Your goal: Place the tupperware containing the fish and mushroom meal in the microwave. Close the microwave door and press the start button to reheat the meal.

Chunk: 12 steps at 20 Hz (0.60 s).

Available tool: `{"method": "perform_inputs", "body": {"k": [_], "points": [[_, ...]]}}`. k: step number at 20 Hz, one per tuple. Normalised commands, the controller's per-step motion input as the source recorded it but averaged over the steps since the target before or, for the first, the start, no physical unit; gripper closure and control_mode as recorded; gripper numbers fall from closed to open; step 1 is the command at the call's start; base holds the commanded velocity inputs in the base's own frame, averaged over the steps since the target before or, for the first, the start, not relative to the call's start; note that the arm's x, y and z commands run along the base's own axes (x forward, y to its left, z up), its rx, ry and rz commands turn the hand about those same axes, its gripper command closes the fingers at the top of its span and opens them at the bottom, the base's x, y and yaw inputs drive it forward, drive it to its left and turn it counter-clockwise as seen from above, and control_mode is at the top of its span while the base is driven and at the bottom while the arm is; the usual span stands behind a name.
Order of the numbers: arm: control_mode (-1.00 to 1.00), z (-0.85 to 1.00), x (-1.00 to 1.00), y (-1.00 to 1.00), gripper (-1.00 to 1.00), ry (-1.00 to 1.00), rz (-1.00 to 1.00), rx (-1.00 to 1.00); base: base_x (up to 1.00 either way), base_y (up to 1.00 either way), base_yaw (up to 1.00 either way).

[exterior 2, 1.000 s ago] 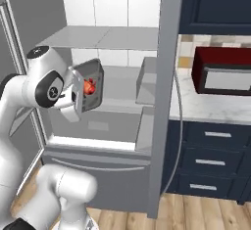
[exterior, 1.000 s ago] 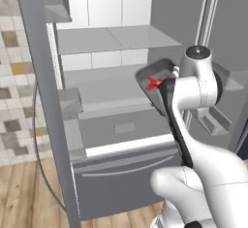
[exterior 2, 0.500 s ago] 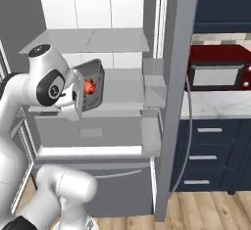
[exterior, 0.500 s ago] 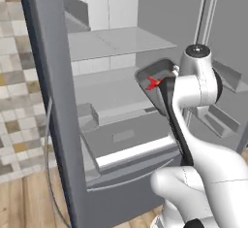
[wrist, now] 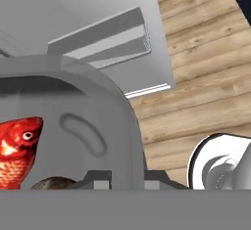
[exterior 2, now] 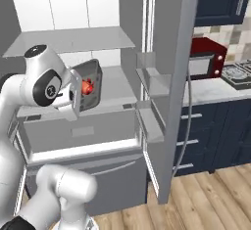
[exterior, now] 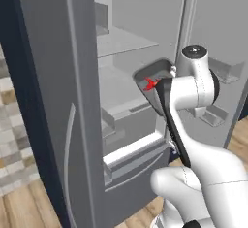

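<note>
The open fridge (exterior 2: 73,43) stands ahead of the arm, its pale shelves bare, and its right door (exterior 2: 169,77) (swung wide) juts toward the camera. Beyond that door, the microwave (exterior 2: 206,57) sits on the counter (exterior 2: 215,89), its casing red in the right base view, well apart from the tray. The tupperware (exterior 2: 89,84) is held tipped on edge at the gripper (exterior 2: 73,97), in front of the middle shelf. The fingers (wrist: 98,179) seem clamped on its rim, though they are mostly hidden. Inside lie the red fish (wrist: 17,150) and a dark mushroom lump (wrist: 51,184).
</note>
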Motion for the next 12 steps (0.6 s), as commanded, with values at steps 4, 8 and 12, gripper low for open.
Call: {"method": "perform_inputs", "body": {"k": [4, 8, 12], "points": [[1.0, 0.0, 0.0, 0.0, 1.0, 0.0, 0.0, 0.0, -0.43, 0.0, -0.56], [1.0, 0.0, 0.0, 0.0, 1.0, 0.0, 0.0, 0.0, -0.71, 0.0, -0.59], [1.0, 0.0, 0.0, 0.0, 1.0, 0.0, 0.0, 0.0, -0.87, 0.0, -0.58]]}}
